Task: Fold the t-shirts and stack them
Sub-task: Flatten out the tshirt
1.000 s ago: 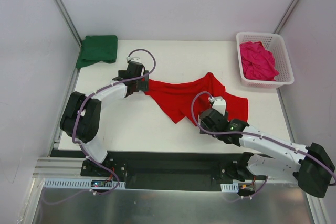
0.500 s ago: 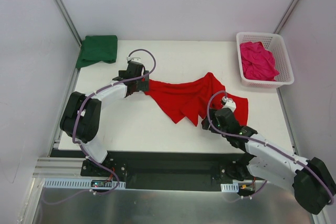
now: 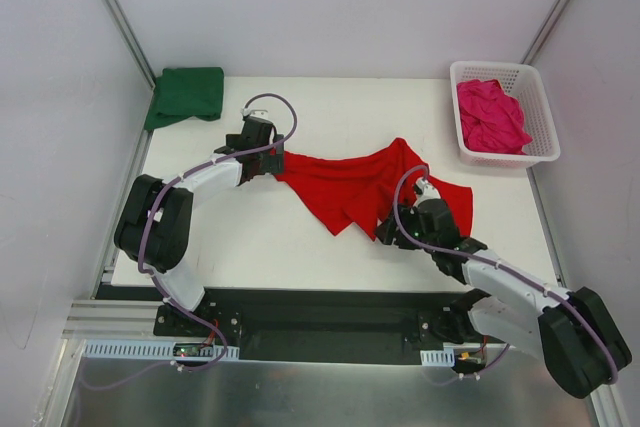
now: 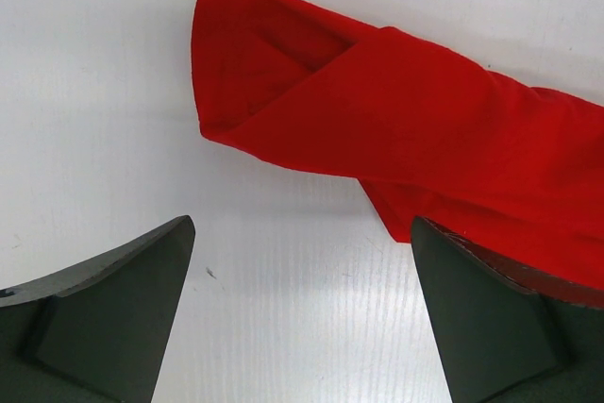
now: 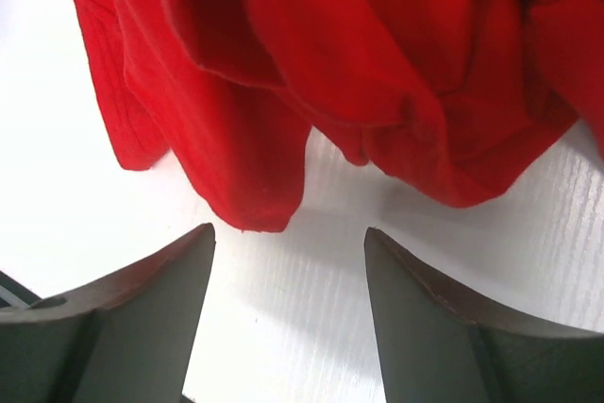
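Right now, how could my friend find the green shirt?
Look at the white table's far left corner. The green shirt lies there, folded. It's the only green one; the red shirt sprawls mid-table, the pink shirt sits in the basket.

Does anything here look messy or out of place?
The red shirt lies twisted and bunched across the middle of the table, unfolded. The pink shirt sits crumpled in the basket. Only the green shirt, at the far left corner, looks folded.

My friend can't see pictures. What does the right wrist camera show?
A crumpled red t-shirt fills the top of the picture, lying on a white table. Below it, the right claw is open, its two dark fingers holding nothing.
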Controlling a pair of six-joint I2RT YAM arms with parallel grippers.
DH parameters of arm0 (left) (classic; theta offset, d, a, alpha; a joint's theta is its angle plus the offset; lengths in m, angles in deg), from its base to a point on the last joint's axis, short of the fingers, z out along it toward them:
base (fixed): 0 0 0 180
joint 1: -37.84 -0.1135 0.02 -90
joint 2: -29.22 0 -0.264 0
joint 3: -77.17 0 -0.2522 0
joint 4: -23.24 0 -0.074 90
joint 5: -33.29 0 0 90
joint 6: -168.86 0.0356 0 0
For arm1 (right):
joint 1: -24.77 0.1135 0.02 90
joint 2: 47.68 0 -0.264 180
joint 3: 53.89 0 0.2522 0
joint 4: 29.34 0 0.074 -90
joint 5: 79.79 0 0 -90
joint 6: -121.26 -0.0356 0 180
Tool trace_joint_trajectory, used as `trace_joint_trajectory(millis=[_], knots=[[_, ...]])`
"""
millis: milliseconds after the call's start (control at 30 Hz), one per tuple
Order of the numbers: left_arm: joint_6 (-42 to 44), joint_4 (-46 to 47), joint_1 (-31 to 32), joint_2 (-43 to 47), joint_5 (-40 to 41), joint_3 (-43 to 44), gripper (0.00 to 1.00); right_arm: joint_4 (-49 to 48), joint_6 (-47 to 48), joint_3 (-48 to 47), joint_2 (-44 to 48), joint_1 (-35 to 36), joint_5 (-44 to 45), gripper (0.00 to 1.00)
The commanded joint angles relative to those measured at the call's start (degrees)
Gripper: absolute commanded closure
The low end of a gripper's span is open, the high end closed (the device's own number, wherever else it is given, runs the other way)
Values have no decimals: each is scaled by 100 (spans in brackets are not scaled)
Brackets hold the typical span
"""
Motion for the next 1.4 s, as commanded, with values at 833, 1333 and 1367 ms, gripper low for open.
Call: trace_joint_trajectory(millis=[833, 1333, 1367], knots=[[-15, 58, 8, -92, -27, 147, 1, 133, 829, -252, -85, -819, 19, 36], [-6, 58, 8, -118, 8, 147, 1, 45, 786, -305, -260, -951, -342, 37], [-24, 50, 8, -127, -1, 147, 1, 115, 786, -296, -173, -951, -298, 37]])
